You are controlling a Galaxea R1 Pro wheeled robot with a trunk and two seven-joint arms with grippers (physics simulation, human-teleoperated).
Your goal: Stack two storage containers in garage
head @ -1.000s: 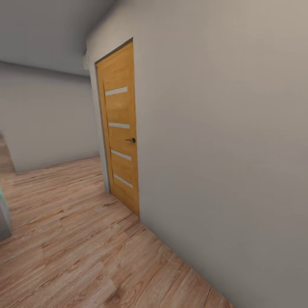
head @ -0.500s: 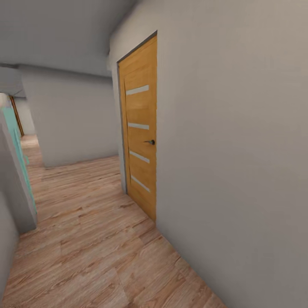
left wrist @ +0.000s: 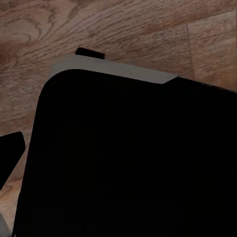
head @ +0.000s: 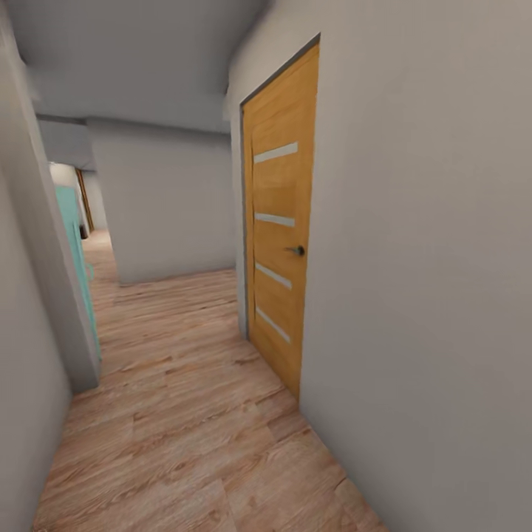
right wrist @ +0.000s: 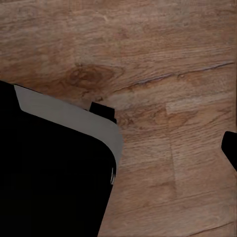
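Travelling along a corridor with a wood plank floor (head: 185,443), the robot is in transit, judged to be between rooms; an orange door (head: 279,244) stands shut in the right wall (head: 428,258). No container is in sight here, so its location cannot be told. Each wrist view looks down past a dark body onto planks; whether either end effector is apart or together cannot be told, and the next move calls for steering on down the passage

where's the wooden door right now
In the head view the orange wooden door is set in the grey wall on the right of the hallway, closed, reaching down to the wood plank floor.
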